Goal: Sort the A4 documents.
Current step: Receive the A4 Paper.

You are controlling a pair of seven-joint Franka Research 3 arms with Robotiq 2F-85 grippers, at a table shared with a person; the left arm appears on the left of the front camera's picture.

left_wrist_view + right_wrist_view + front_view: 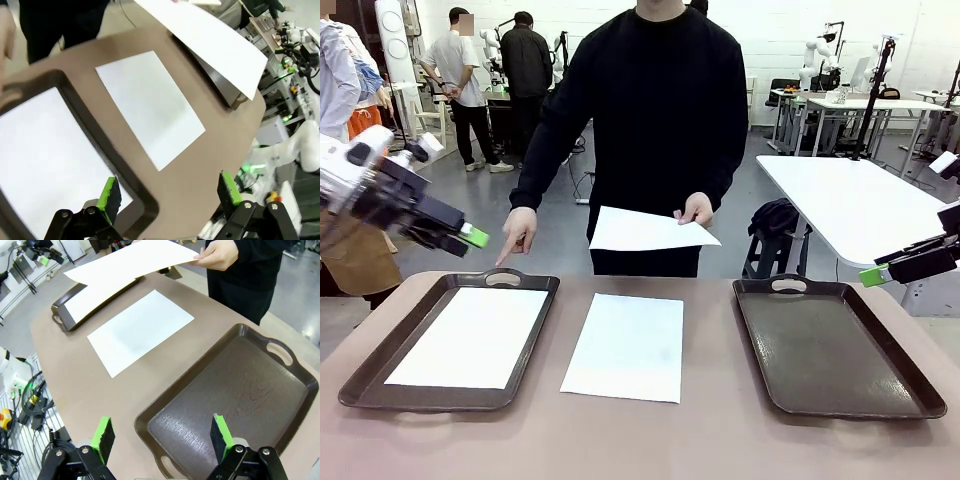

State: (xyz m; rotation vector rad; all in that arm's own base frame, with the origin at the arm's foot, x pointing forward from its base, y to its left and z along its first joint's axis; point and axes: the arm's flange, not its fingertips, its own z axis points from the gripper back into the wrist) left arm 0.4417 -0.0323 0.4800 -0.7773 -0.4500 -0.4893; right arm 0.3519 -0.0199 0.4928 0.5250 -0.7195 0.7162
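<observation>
On the brown surface (720,440), viewed from the robot's side, two dark brown handled trays flank a single sheet of paper. Three A4 documents are visible. The trayed sheet (470,337) lies flat inside the left tray (420,399), within its rim. The middle sheet (625,347) lies directly on the surface between the two trays, touching neither. The held sheet (645,230) is raised in the air above the far edge of the surface, gripped at one corner by the person's holding hand (697,208). The person's pointing hand (518,232) extends an index finger downward toward the far handle of the left tray. The right tray (830,350) shows its bare, mottled floor. The left pincer (475,237) hovers above the left end of the surface; in the left wrist view its green pads (111,192) stand wide apart, released, with nothing between them, over the near rim of the left tray. The right pincer (873,275) hangs at the right edge of the front view; in the right wrist view its jaws are likewise spread and grasp nothing, above the near end of the right tray.
</observation>
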